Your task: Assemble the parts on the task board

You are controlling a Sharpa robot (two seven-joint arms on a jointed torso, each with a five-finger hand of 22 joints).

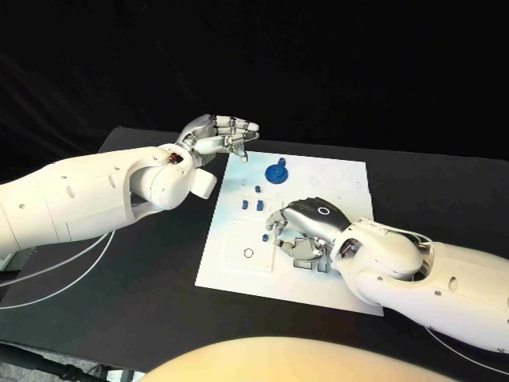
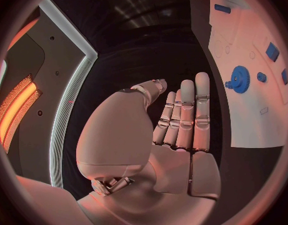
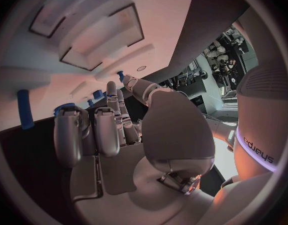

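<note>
Parts [image 1: 258,205] (small, blue) dot white task board [image 1: 335,278].

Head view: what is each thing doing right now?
Left hand: holds nothing, fingers apart, beside the board's far corner.
Right hand: low over the board, fingers curled; a grip cannot be told.
White board: flat on the black table.
Blue gear: sits on the board.

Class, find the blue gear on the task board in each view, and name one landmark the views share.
Head view: the blue gear stands near the far end of the task board, by the left hand.
Left wrist view: blue gear beside the straightened fingers.
Right wrist view: I cannot pick it out.
Shared landmark: the white task board.
</note>
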